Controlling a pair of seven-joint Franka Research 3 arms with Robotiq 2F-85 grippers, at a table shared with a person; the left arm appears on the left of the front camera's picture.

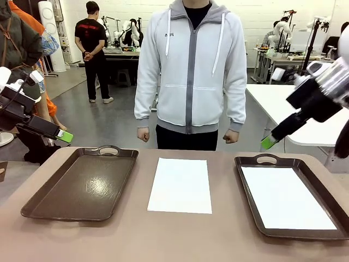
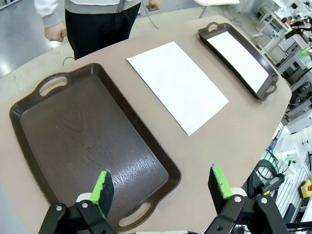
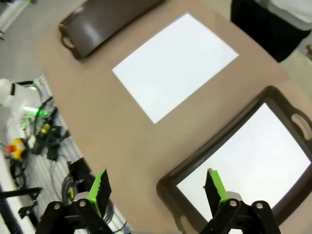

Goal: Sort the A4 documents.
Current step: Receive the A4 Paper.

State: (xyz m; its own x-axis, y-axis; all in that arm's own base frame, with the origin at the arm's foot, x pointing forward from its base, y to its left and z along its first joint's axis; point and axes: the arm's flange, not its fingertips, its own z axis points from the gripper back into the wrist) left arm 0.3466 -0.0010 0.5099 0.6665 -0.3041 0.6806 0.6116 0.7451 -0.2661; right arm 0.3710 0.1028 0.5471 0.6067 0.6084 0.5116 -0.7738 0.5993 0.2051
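Observation:
One white A4 document (image 1: 180, 184) lies flat on the brown table between the two trays; it also shows as a sheet (image 2: 177, 84) in the left wrist view and a sheet (image 3: 174, 65) in the right wrist view. Another white sheet (image 1: 286, 197) rests inside the right brown tray (image 1: 246, 162), seen too as paper (image 3: 256, 168) in the tray. The left brown tray (image 1: 82, 185) holds nothing. My left gripper (image 2: 163, 187) hovers open above that tray's near end. My right gripper (image 3: 157, 187) hangs open high above the right tray's near corner. In the front view its green fingertip (image 1: 268, 143) shows at the right.
A person in a light grey hooded jacket (image 1: 190, 71) stands at the table's far edge, both fists at their sides. Bare brown tabletop (image 1: 163, 234) runs along the near edge. Cables and equipment (image 3: 34, 141) sit beyond the table's side.

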